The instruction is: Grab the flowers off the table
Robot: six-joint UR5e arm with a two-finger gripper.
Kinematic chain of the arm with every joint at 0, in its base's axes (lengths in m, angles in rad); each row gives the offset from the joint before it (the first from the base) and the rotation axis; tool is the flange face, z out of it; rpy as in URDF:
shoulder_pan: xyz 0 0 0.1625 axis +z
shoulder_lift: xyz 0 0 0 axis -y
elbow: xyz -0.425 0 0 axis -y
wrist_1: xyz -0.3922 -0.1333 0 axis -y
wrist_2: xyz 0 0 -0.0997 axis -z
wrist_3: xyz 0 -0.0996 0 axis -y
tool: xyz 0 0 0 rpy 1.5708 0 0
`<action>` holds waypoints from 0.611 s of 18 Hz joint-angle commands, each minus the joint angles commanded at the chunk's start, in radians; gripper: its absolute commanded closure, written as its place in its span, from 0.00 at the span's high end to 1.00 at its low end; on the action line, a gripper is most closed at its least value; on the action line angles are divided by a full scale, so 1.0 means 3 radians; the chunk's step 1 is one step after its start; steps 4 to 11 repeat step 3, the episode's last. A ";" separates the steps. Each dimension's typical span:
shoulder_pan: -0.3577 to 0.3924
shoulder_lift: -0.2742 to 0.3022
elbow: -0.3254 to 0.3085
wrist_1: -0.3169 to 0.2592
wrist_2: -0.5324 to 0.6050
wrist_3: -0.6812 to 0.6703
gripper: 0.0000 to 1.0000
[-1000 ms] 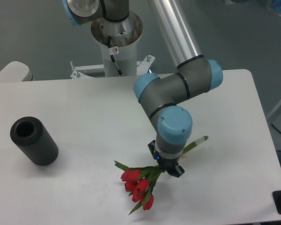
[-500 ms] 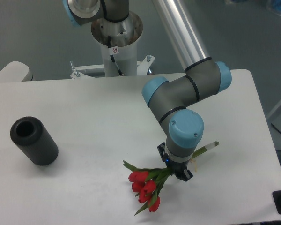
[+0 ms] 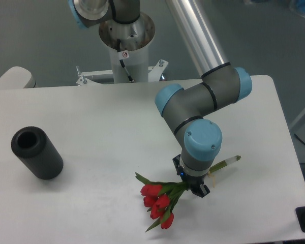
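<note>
The flowers (image 3: 158,201) are a small bunch of red tulips with green leaves. Their heads point to the lower left and the thin stem end (image 3: 227,162) sticks out to the right of the wrist. My gripper (image 3: 192,185) is shut on the stems in the middle of the bunch. The fingers and the grip point show below the wrist. The bunch is low over the white table (image 3: 107,142), near its front edge; I cannot tell whether it touches the top.
A black hollow cylinder (image 3: 36,152) stands upright at the table's left. The arm's base column (image 3: 126,46) stands behind the table's back edge. The table's right edge and front right corner are off to the right of the flowers.
My gripper has carried the flowers to the right and slightly toward the front edge. Most of that shift came in the first half second; since then it has barely moved.
</note>
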 joint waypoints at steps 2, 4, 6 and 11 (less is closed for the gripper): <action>0.0000 0.0005 -0.0005 0.0005 0.0000 0.0000 0.13; 0.0000 0.0005 -0.0010 0.0010 0.0000 0.0000 0.13; 0.0000 0.0005 -0.0010 0.0010 0.0000 0.0000 0.13; 0.0000 0.0005 -0.0010 0.0010 0.0000 0.0000 0.13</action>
